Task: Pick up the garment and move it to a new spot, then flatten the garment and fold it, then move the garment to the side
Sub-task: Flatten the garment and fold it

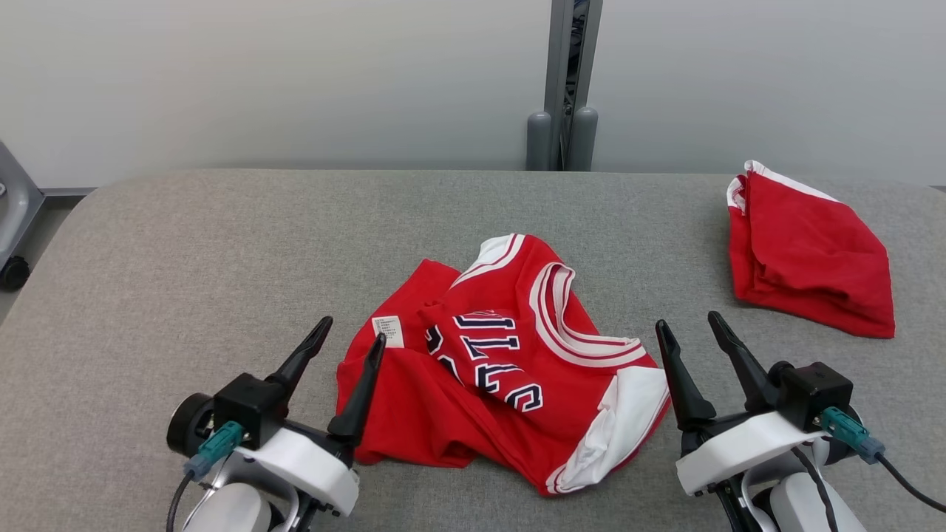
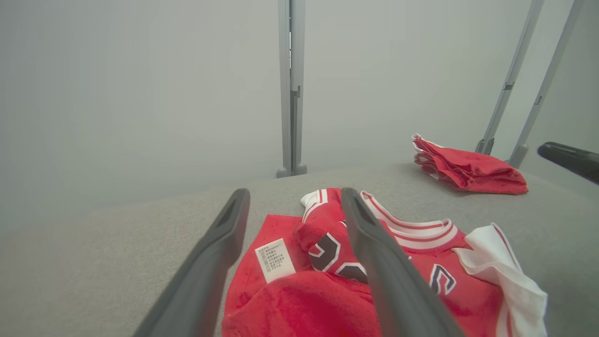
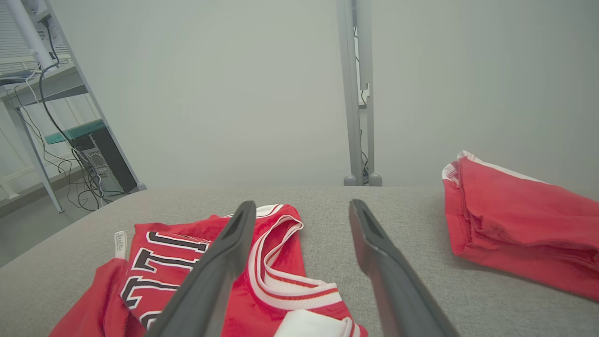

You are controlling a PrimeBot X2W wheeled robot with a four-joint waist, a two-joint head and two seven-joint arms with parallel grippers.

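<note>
Left gripper: mine, lower left of the head view, jaws wide apart and holding nothing.
Right gripper: mine, lower right, spread just as wide and empty.
Jersey: a crumpled heap on the table, lower middle of the head view, between my two grippers.
Nearer arm: the left. Its inner finger crosses the jersey's left edge by the white tag, though I cannot tell whether it touches or hovers above. The right one stands just beside the white sleeve, apart from it.
Direction: the cloth lies to the right and ahead of my left fingers, and to the left of my right ones.
Long axis: roughly left to right across the frame, as far as the bunching lets me judge.
Pointing: the collar opens toward the upper right; red cloth trails toward the lower left.
Bundle: folded red cloth far off at the upper right, well apart from the jersey.
</note>
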